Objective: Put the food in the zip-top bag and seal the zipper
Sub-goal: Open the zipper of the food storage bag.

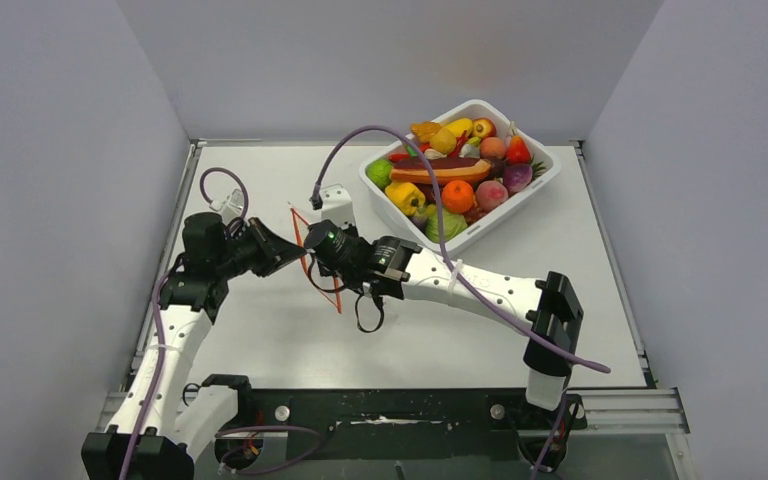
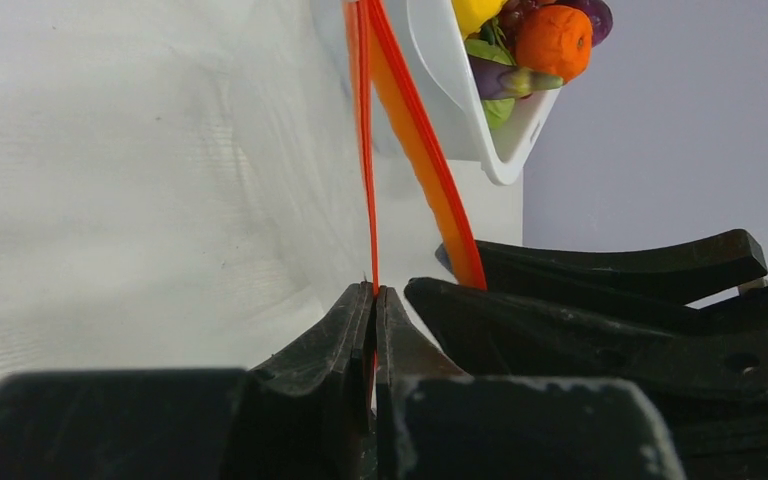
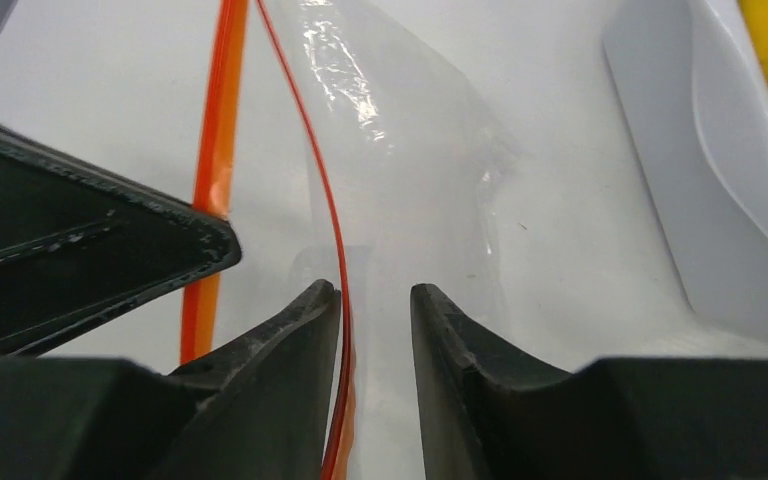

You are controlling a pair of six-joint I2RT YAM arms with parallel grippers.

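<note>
- Table (image 1: 260,340): white, flat and matte. Grey walls (image 1: 60,150) rise at its left, far and right edges. We see open surface on the near side of both grippers and to the right of the right arm.
- Zip-top bag (image 3: 400,150): clear crinkled film with bright glare streaks. It is held up left of centre above the table, between the two grippers, with its mouth parted into two lips.
- Zipper (image 2: 365,150): smooth red-orange strip. One lip shows edge-on as a thin line, the other as a broader band.
- Left gripper (image 2: 375,300): black curved fingers pressed together, clamped on one lip of the zipper.
- Right gripper (image 3: 375,295): fingers apart. The other lip runs through the gap, lying along the finger on the left of the wrist view and clear of the opposite finger.
- The two grippers meet almost tip to tip, with very little room between them.
- White tub (image 1: 520,207): glossy plastic with rounded corners, set cornerwise at the far right, near the bag's far end. We cannot tell whether they touch.
- Food (image 1: 457,195): bright plastic pieces heaped in the tub.
- Purple cable (image 1: 380,135): arcs from the right wrist over the tub's left corner, crossing above the food.
</note>
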